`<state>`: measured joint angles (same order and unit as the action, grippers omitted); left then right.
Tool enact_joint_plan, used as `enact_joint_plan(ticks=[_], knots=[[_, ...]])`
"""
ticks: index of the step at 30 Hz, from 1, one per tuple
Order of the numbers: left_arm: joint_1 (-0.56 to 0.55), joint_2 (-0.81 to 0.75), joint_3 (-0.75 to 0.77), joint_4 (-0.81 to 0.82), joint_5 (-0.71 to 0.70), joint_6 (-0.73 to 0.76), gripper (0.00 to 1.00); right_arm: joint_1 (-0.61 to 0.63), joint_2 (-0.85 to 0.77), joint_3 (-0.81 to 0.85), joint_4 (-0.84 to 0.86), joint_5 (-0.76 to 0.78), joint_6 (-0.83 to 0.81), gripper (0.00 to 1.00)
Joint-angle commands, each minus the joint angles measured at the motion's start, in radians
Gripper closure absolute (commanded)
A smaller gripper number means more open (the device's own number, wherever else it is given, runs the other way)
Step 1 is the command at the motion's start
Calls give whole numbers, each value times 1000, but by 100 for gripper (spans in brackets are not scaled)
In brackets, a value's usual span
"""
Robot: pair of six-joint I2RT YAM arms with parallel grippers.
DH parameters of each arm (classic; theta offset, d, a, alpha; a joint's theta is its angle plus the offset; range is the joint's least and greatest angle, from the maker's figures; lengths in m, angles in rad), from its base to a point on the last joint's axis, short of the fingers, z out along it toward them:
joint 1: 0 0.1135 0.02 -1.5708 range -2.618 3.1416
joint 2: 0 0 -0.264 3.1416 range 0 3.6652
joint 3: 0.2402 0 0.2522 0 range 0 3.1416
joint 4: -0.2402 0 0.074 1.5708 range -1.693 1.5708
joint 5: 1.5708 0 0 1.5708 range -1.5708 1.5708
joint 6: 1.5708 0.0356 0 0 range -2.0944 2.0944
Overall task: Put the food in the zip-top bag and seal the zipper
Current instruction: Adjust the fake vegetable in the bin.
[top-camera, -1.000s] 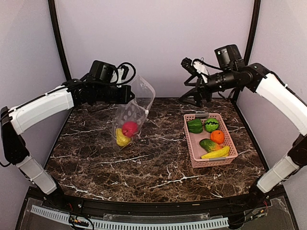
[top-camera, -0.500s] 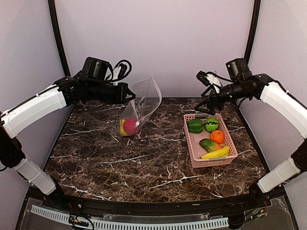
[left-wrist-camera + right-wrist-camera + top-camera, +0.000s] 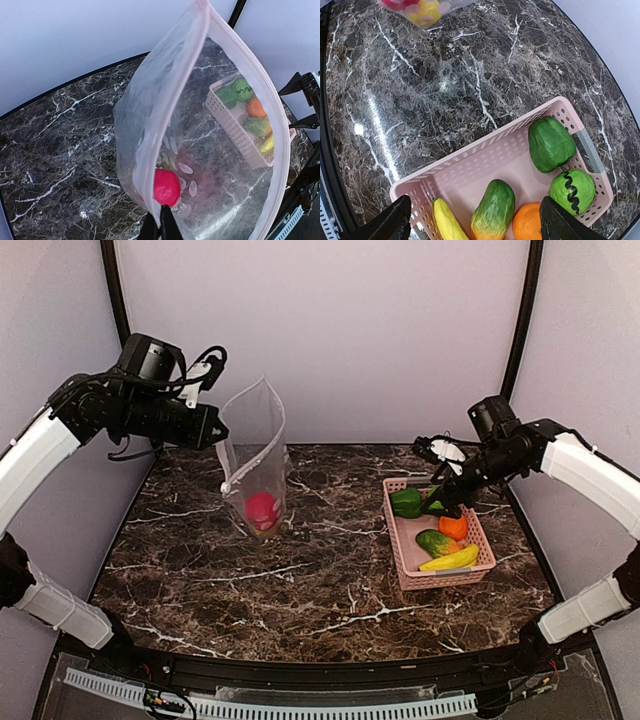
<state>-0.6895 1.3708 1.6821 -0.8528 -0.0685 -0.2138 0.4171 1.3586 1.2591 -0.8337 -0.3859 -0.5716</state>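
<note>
While the zip-top bag (image 3: 255,455) hangs upright with its mouth gaping, the left gripper (image 3: 159,226) is pressed together on the zipper (image 3: 281,150) edge. A red apple (image 3: 262,507) lies in the bag's bottom. Bare marble table (image 3: 330,590) separates it from the pink basket (image 3: 398,545), well apart. There the right gripper (image 3: 438,498) hovers spread over the green pepper (image 3: 406,502), orange (image 3: 453,526) and banana (image 3: 450,560). Pale walls (image 3: 350,330) close three sides.

Left gripper (image 3: 160,227): we are holding it high, pinched tight. Right gripper (image 3: 477,215): we are holding it lower, jaws spread.
</note>
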Motion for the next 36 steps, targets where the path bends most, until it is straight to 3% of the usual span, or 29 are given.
enact_joint_plan(ticks=[1, 5, 11, 18, 29, 36], knots=[[-1, -98, -7, -167, -62, 40, 99, 2, -71, -30, -33, 4, -53, 14], [-1, -119, -54, -162, -11, 25, 99, 2, -73, -39, -97, 10, -97, 15], [-1, -114, -200, -31, 133, -3, 99, 1, -38, -90, -107, 73, -108, 20], [-1, -90, -283, 96, 176, -26, 99, -34, 92, -113, -24, 129, -62, 26], [-1, -59, -311, 208, 161, -40, 99, -58, 391, 103, 132, 205, -134, 27], [-1, -6, -261, 182, 163, -50, 99, -71, 530, 254, 179, 256, -192, 20]])
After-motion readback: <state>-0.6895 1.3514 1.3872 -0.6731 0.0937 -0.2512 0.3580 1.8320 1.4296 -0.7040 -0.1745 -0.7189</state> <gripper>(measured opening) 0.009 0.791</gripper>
